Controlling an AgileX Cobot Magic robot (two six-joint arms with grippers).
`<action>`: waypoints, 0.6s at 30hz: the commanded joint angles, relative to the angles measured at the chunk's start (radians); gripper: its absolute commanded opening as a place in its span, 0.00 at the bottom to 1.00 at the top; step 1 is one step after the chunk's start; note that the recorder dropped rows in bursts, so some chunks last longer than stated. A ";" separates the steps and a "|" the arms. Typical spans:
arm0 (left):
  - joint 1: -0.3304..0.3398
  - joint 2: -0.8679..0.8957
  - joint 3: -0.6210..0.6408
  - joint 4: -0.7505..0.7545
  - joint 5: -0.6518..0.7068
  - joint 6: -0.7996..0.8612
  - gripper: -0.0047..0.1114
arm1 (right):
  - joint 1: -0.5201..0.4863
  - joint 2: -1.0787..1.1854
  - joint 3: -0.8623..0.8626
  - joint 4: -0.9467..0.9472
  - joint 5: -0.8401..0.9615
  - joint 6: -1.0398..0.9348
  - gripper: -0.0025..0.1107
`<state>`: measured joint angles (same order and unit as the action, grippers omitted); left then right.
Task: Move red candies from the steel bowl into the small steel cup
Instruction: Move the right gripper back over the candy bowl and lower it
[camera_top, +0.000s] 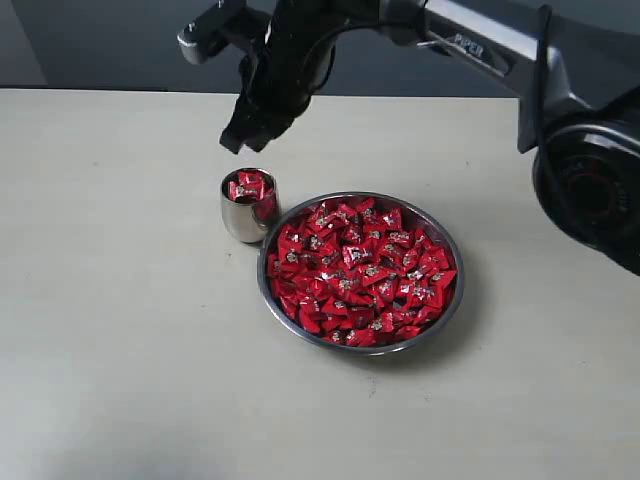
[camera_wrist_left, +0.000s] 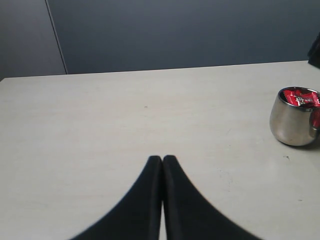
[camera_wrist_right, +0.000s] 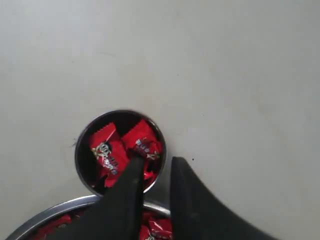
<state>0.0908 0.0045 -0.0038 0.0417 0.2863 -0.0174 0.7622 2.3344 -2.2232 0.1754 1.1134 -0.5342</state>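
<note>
The steel bowl (camera_top: 461, 285) sits right of centre, heaped with red candies (camera_top: 360, 270). The small steel cup (camera_top: 240, 222) stands touching its left rim, and a few red candies (camera_top: 247, 186) show at its mouth. My right gripper (camera_top: 245, 140) hangs just above the cup. In the right wrist view its fingers (camera_wrist_right: 157, 161) stand apart with nothing between them, over the cup's edge (camera_wrist_right: 82, 165) and the candies in it (camera_wrist_right: 110, 150). The bowl's rim (camera_wrist_right: 55, 210) shows beneath. My left gripper (camera_wrist_left: 162, 159) is shut and empty, high over bare table, with the cup (camera_wrist_left: 292, 125) off to one side.
A pale tabletop (camera_top: 120, 330) spreads wide around the bowl and cup. A dark wall (camera_wrist_left: 175, 35) runs along its far edge. The right arm's black joint shows at the right edge.
</note>
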 joint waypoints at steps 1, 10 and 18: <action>-0.008 -0.004 0.004 0.001 -0.002 -0.003 0.04 | -0.005 -0.073 -0.006 -0.011 0.007 0.004 0.02; -0.008 -0.004 0.004 0.001 -0.002 -0.003 0.04 | -0.047 -0.130 -0.006 -0.010 0.016 0.131 0.01; -0.008 -0.004 0.004 0.001 -0.002 -0.003 0.04 | -0.194 -0.155 -0.001 0.161 0.064 0.158 0.01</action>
<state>0.0908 0.0045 -0.0038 0.0417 0.2863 -0.0174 0.6068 2.2043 -2.2232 0.2986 1.1634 -0.3864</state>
